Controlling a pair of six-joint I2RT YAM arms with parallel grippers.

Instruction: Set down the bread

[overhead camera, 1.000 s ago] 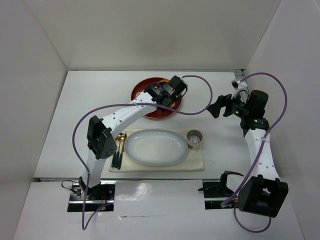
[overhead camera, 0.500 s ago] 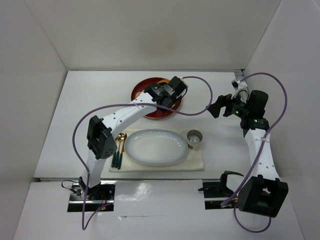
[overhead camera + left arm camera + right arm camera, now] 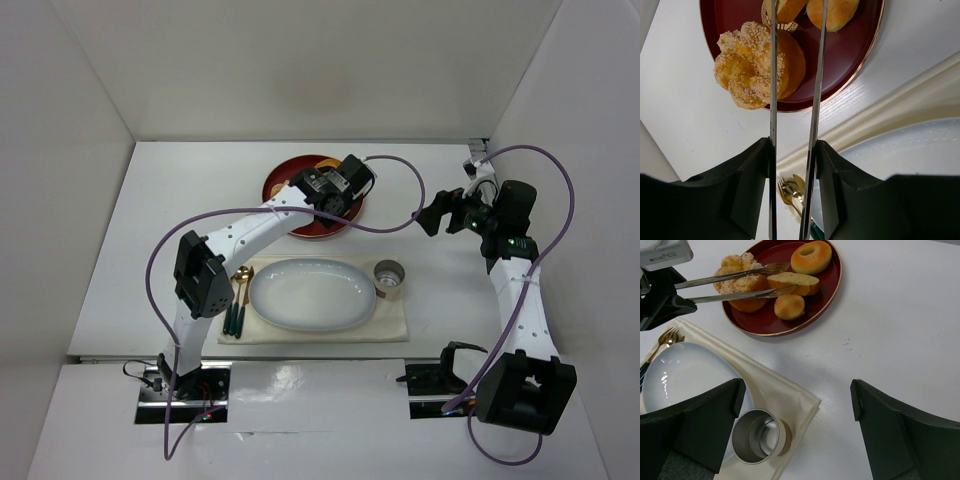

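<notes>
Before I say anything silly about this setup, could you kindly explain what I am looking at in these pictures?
These are two robot arms bolted at the near edge of a white table. One picture looks down from above and behind them. The other two come from a camera on each wrist.

The left gripper is shut on a pair of metal tongs, whose tips sit on either side of the bread slice on the red tray. The tray also carries a ring donut, a round bun and a sugared flower-shaped pastry.

Nearer the arms, a cloth holds a white oval plate, a metal cup and some cutlery.

The right gripper is open and holds nothing.
</notes>
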